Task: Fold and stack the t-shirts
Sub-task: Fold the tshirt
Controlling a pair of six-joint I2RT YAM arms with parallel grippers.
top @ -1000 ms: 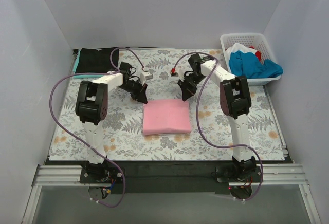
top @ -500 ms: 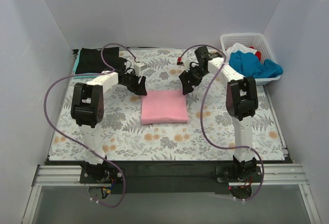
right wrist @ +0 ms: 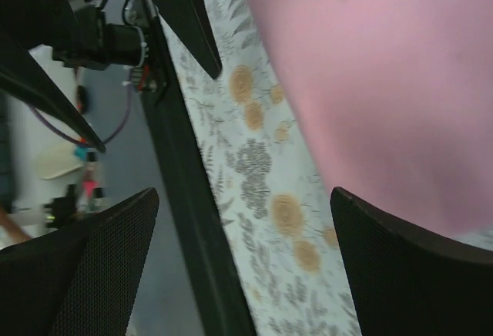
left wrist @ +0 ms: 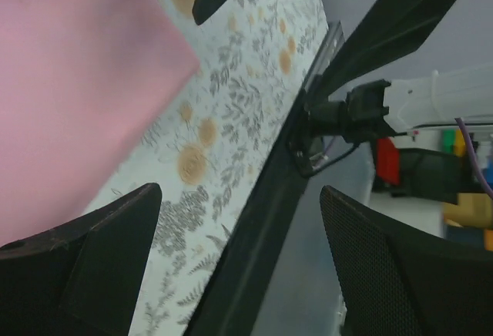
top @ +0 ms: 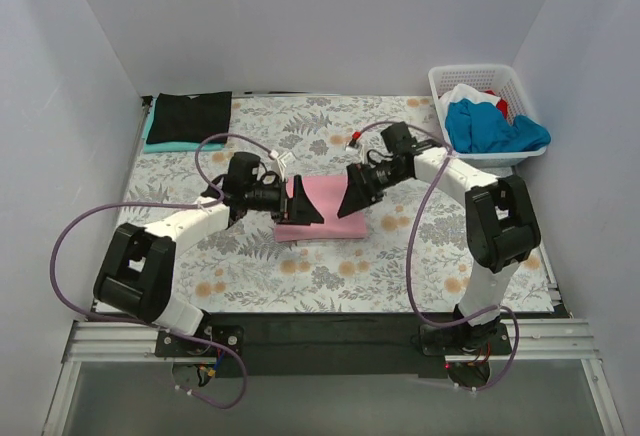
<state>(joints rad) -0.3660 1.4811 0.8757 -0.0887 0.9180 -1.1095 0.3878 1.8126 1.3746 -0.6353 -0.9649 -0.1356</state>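
Observation:
A pink t-shirt point(top: 327, 203) lies folded flat in the middle of the floral cloth. My left gripper point(top: 304, 207) hangs open well above its middle, and my right gripper point(top: 348, 196) stands open at its right edge. Neither holds anything. The left wrist view shows the pink t-shirt point(left wrist: 69, 82) off to the upper left of my open left gripper point(left wrist: 239, 197). From the right wrist, the pink t-shirt point(right wrist: 385, 82) fills the upper right beyond my open right gripper point(right wrist: 245, 193). A black t-shirt point(top: 190, 114) sits folded on a teal t-shirt point(top: 158, 142) at the back left.
A white lattice basket point(top: 441, 82) at the back right holds a blue t-shirt point(top: 490, 128), a white one point(top: 462, 96) and a bit of red point(top: 503, 108). The floral tablecloth point(top: 250, 256) covers the table; a black rail point(top: 320, 328) runs along its near edge.
Both grippers have opened and let go of the pink t-shirt. Both arms rose and moved toward the front. The shirt lies flat, about the same size as before.

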